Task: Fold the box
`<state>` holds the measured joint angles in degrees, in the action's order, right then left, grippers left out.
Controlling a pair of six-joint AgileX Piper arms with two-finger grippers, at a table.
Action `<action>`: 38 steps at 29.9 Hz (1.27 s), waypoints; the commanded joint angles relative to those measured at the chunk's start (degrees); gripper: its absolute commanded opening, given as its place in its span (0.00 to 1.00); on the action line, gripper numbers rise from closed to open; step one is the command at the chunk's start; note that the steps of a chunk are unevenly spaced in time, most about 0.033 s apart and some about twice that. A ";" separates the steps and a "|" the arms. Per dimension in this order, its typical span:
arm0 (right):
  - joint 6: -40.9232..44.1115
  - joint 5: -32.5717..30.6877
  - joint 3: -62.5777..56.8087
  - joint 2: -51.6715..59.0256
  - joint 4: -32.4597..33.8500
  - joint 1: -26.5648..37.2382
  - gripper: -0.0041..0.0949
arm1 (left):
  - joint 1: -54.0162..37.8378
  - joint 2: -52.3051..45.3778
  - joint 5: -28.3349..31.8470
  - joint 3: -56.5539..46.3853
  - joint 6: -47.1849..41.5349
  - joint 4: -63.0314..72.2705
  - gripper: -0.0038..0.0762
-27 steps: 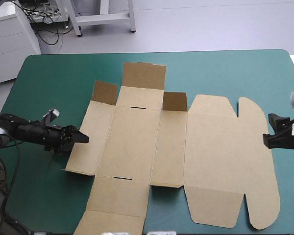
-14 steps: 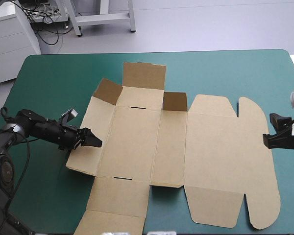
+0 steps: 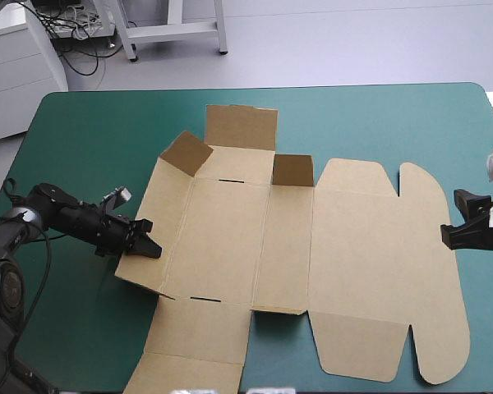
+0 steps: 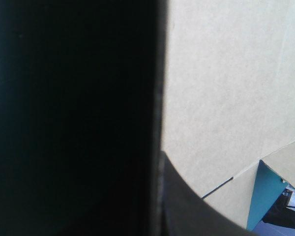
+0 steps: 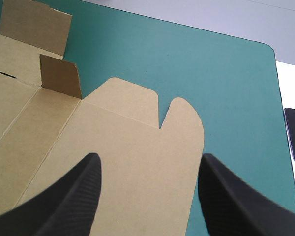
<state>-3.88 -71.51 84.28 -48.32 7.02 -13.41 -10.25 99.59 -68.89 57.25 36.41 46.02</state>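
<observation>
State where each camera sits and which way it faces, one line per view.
High view: above and behind the robot, looking forward and down on the table and the box; left gripper enters from the left, right gripper from the right.
Left wrist view: on the left wrist, hard against the box's board; one black finger shows.
Right wrist view: on the right wrist, looking over the box's lid; both fingers stand apart.
All three show the box.
</observation>
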 commanded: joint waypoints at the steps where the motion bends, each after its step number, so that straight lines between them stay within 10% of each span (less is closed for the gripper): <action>1: -0.44 0.44 1.24 -0.10 0.30 0.35 0.58 | 0.21 -2.61 -5.78 1.82 -0.09 1.78 0.01; 31: -0.97 1.46 1.24 -0.19 0.30 0.35 0.48 | 16.53 5.25 -5.17 40.77 18.79 -28.01 0.01; 38: -0.86 2.35 1.24 -0.31 -0.17 0.35 0.48 | 21.54 5.54 11.11 50.30 29.20 -29.65 0.01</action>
<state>-4.35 -71.51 84.28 -48.32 6.75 -13.41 9.13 108.14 -66.59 102.88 60.38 16.02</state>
